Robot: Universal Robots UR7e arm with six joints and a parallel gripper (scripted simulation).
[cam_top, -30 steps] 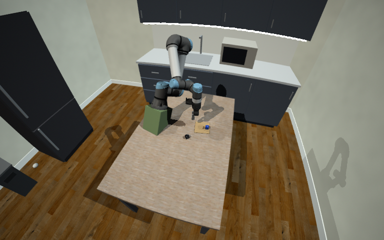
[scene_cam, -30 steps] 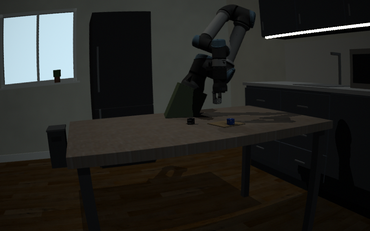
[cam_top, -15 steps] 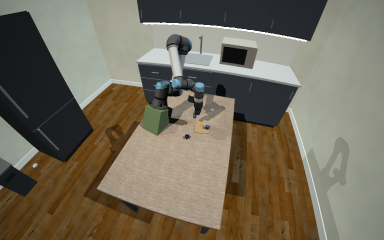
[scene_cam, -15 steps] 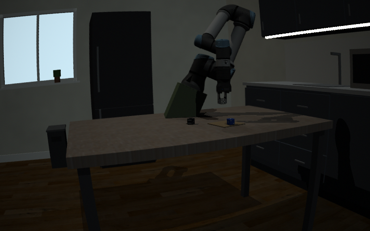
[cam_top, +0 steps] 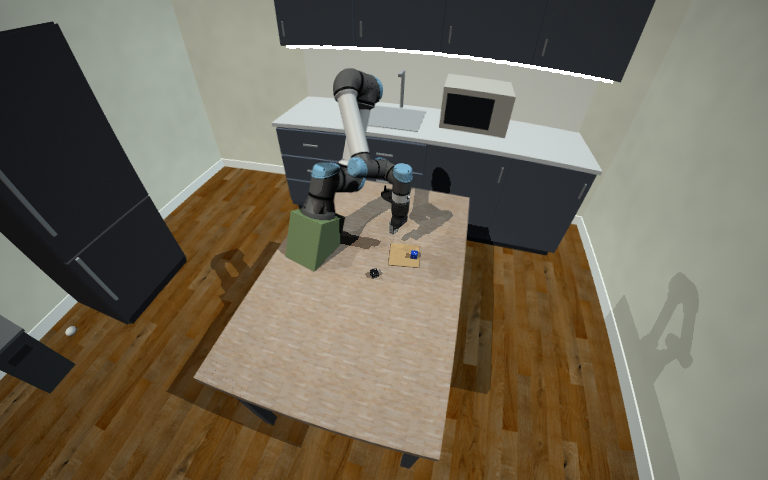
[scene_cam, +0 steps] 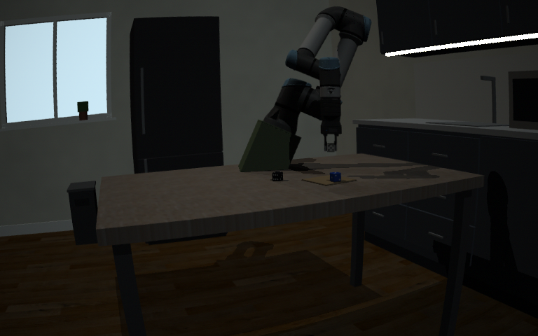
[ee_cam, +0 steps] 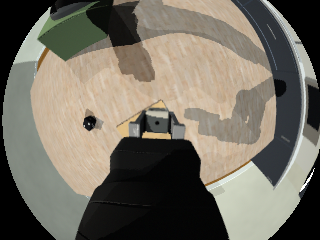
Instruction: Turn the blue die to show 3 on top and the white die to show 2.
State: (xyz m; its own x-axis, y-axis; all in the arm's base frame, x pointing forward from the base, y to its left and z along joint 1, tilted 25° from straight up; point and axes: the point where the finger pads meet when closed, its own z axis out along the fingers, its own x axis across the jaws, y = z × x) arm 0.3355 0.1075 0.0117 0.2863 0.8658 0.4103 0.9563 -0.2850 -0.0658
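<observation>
White die (scene_cam: 330, 147) (ee_cam: 157, 121): aloft above the tabletop (cam_top: 362, 339) (scene_cam: 198, 198) (ee_cam: 60, 100), clasped by the pincer (cam_top: 393, 228) (scene_cam: 330, 145) (ee_cam: 157, 117). Likely light, rigid, smooth; best gripped squarely across two opposite flat faces. Cube, no long axis; one-pip face towards the wrist view.

Blue die (cam_top: 414, 254) (scene_cam: 335, 176): on the mat (cam_top: 399, 257) (scene_cam: 317, 180) (ee_cam: 125, 126), near one edge; likely same handling; no long axis.

Mat: thin, flat; stiffness uncertain.

Black die (cam_top: 374, 273) (scene_cam: 277, 176) (ee_cam: 89, 123): off the mat; leave untouched.

In the top view, the blue die (cam_top: 414, 254) (scene_cam: 335, 177) lies on the mat (cam_top: 399, 256) (scene_cam: 317, 180) (ee_cam: 125, 126); the black die (cam_top: 374, 273) (scene_cam: 277, 176) (ee_cam: 89, 123), left of it.
</observation>
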